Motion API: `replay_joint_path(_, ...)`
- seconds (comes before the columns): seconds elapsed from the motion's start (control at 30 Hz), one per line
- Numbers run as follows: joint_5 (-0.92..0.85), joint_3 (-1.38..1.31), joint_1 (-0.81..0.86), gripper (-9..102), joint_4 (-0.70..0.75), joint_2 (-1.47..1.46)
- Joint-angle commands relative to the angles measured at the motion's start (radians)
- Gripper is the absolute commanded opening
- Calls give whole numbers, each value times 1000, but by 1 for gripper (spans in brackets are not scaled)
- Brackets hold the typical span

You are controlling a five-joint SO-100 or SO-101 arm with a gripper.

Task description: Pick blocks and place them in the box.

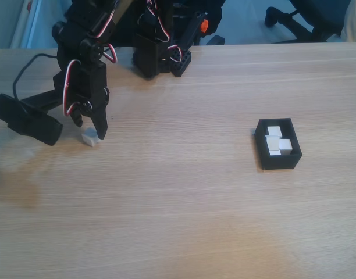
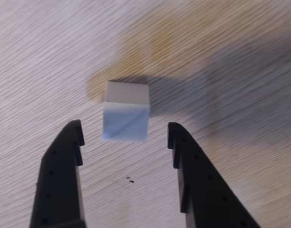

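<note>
Spread wide over the wooden table (image 2: 240,47), the pincer (image 2: 124,133) in the wrist view: two black fingers (image 2: 64,161) entering from the bottom edge, tips well apart, the gap broader than the block (image 2: 125,111) lying just ahead of them. Empty between the fingers, nothing clamped; bare wood grain and a tiny dark speck (image 2: 130,179) showing in the gap. Block resting flat on the table just beyond the tips, roughly centred on the gap though a little nearer the left finger as that view shows it, not touching either one so far as can be told. In the fixed view, pincer (image 1: 89,129) pointing down near the table at the left, the same pale block (image 1: 89,138) just at the fingertips; contact there impossible to judge. Red and white wires (image 1: 70,87) looping down the black arm above the pincer. A black camera mount (image 1: 27,121) jutting out to the left of the pincer in that view. Far off to the right of the pincer, well apart, the small black box (image 1: 278,158) sitting on the table with several pale blocks (image 1: 277,142) already inside it, packed close together. Behind the pincer, at the table's far edge, the arm's black base (image 1: 160,55).
</note>
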Motion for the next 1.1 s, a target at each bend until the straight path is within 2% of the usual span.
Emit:
replay_joint_path(0.0,18,-49,-11,19,-18,0)
replay_joint_path(0.83,71,-28,-21,15,-46,-58)
replay_joint_path(1.07,64,-28,-26,3,-52,-57)
